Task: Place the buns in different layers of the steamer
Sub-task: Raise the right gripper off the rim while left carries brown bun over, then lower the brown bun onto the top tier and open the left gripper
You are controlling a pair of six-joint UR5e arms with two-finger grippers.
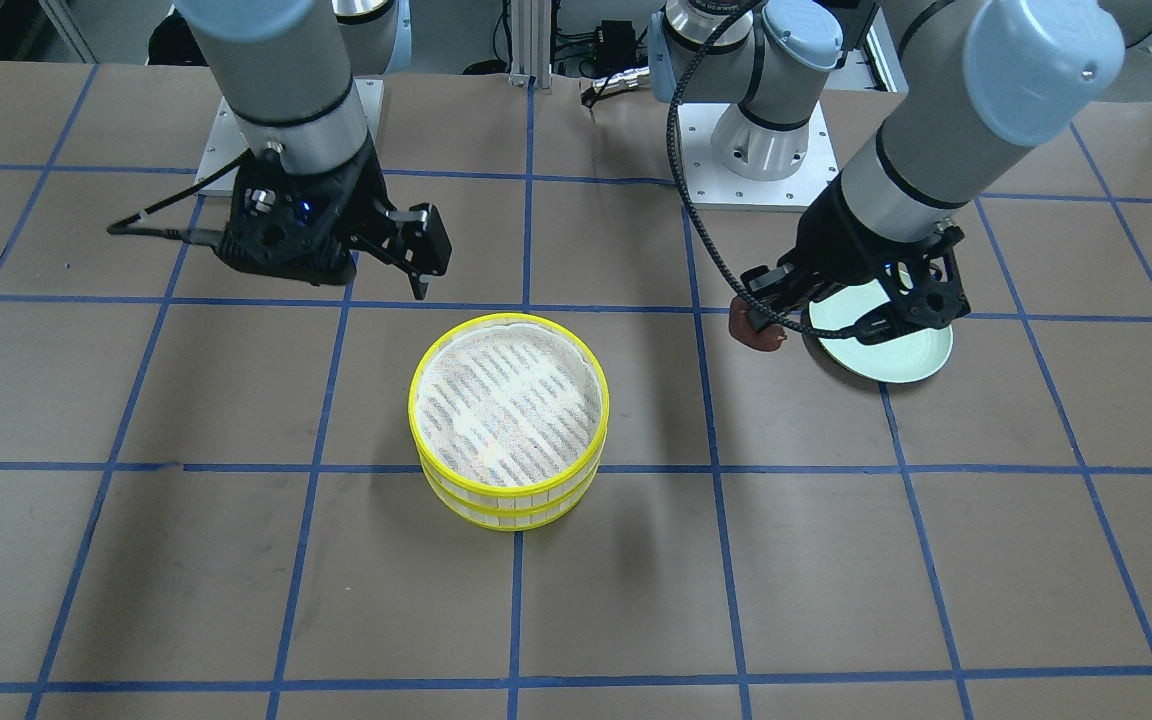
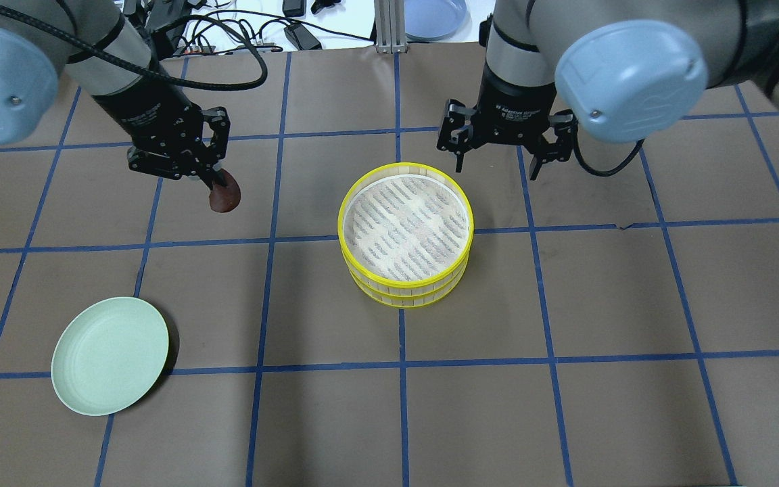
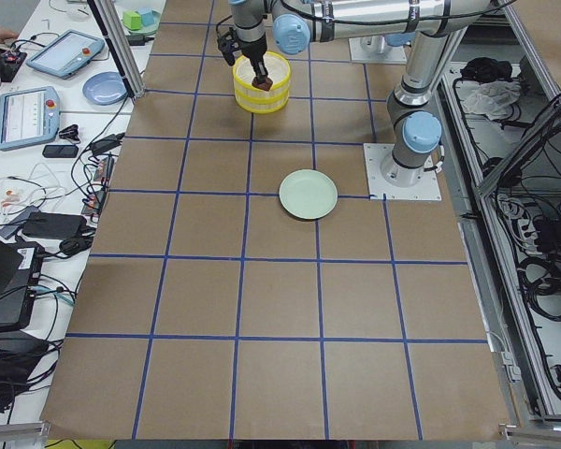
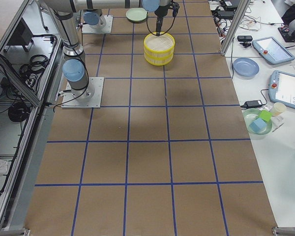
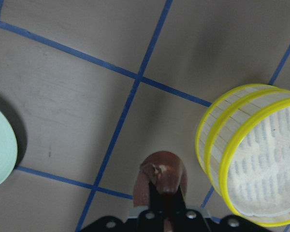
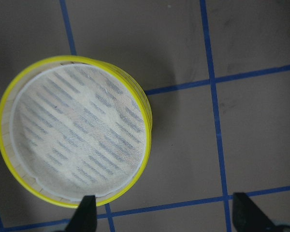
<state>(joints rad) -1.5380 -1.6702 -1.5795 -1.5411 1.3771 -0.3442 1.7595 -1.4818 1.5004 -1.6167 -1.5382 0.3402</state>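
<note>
The steamer [image 2: 406, 230] stands two tiers high at mid-table, with yellow rims; its top striped liner [image 1: 509, 400] is bare. My left gripper [image 2: 217, 186] is shut on the dark reddish-brown bun [image 2: 224, 196] and holds it above the table, left of the steamer and apart from it. The bun also shows in the front view [image 1: 756, 325] and in the left wrist view [image 5: 162, 176]. My right gripper [image 2: 496, 169] is open and empty, above the table just beyond the steamer's far right rim; the steamer fills the left half of its wrist view [image 6: 77, 137]. The cream-white bun is out of view.
A pale green plate [image 2: 111, 355] lies bare on the table at the near left, partly under my left arm in the front view [image 1: 886, 345]. A blue plate [image 2: 433, 13] and cables lie past the table's far edge. Both arm bases [image 1: 766, 150] stand on my side.
</note>
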